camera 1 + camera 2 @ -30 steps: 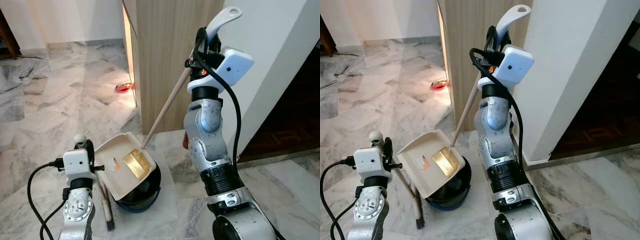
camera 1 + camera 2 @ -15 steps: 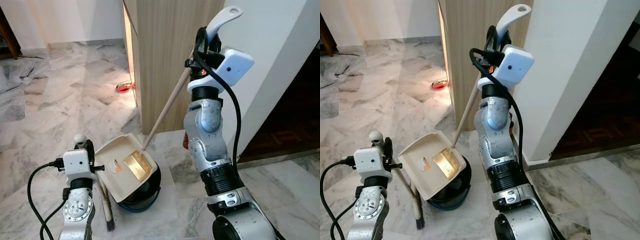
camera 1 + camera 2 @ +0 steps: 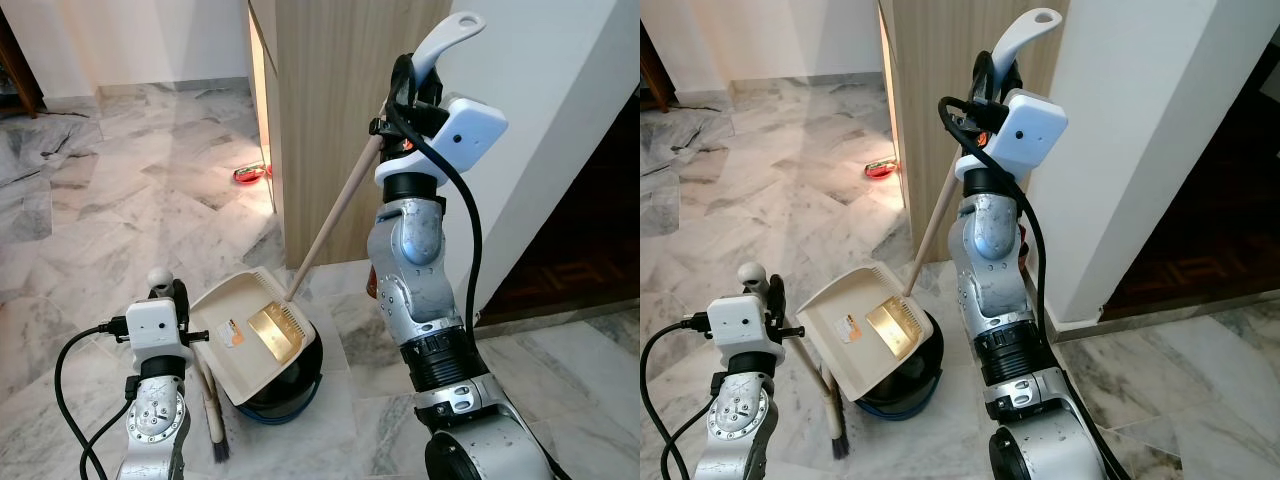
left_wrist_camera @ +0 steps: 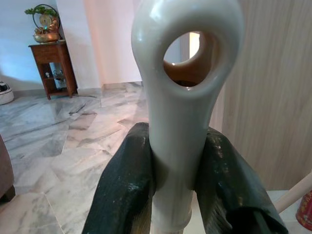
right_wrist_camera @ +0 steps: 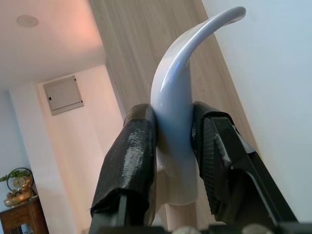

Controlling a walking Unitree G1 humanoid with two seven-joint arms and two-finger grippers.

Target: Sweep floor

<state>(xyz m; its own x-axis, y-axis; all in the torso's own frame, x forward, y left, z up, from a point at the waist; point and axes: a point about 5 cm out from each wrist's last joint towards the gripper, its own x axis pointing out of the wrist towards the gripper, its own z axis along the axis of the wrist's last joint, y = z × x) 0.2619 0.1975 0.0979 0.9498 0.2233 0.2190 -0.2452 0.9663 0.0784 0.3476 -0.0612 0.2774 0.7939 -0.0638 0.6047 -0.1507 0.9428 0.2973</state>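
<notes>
A cream dustpan (image 3: 240, 335) on a long wooden pole (image 3: 335, 210) tilts over a black bin (image 3: 290, 385). A gold ribbed piece (image 3: 275, 330) and a small orange label show in the pan. My right gripper (image 3: 408, 80) is raised high and shut on the pole's white curved handle (image 5: 175, 92). Low on the left, my left gripper (image 3: 170, 297) is shut on a broom's white handle with a hole (image 4: 187, 53). The broom's stick runs down beside the bin, and its dark bristles (image 3: 218, 450) rest on the marble floor.
A wooden cabinet (image 3: 340, 120) stands just behind the bin, with a white wall (image 3: 560, 120) to its right. A dark doorway (image 3: 590, 250) opens at far right. A small red object (image 3: 250, 174) lies by the cabinet's corner. Marble floor (image 3: 120, 220) stretches left.
The dustpan has shifted very slightly over the bin. Both arms and their grips stay as they were.
</notes>
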